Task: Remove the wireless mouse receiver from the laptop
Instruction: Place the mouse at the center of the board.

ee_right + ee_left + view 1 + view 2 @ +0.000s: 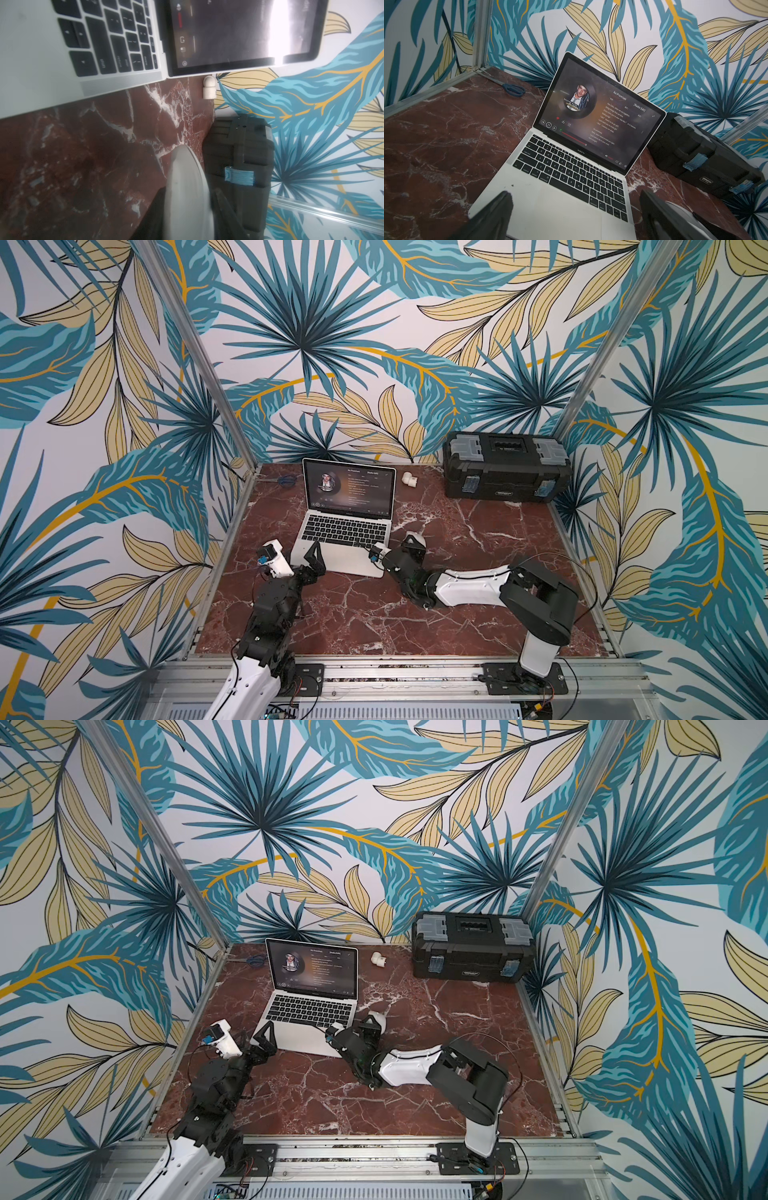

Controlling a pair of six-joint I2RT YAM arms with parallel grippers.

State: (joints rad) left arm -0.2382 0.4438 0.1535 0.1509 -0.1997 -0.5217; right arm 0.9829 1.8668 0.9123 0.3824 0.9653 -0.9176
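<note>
**Bystanders on your counter**

You have a red-brown marbled counter [478, 593] boxed in by leaf-print wallpaper [299, 344] and aluminium posts [199, 352]. A closed black toolbox [505, 472] with grey lid trays and blue-taped latches fills your far right corner. Blue-handled scissors [286, 480] lie in the far left corner. A white pipe elbow [407, 478] sits near the back wall, apart from the toolbox.

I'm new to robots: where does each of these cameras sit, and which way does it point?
Both top views: high above the front rail, looking down at the red-brown marble table, the open silver-grey laptop, the left arm and right arm.
Left wrist: low before the laptop, facing its keyboard and screen; left arm's jaws wide open.
Right wrist: beside the laptop, facing the back wall; right arm's jaws grip a pale rounded mouse.
Shared: both wrist views show the black plastic toolbox.
</note>
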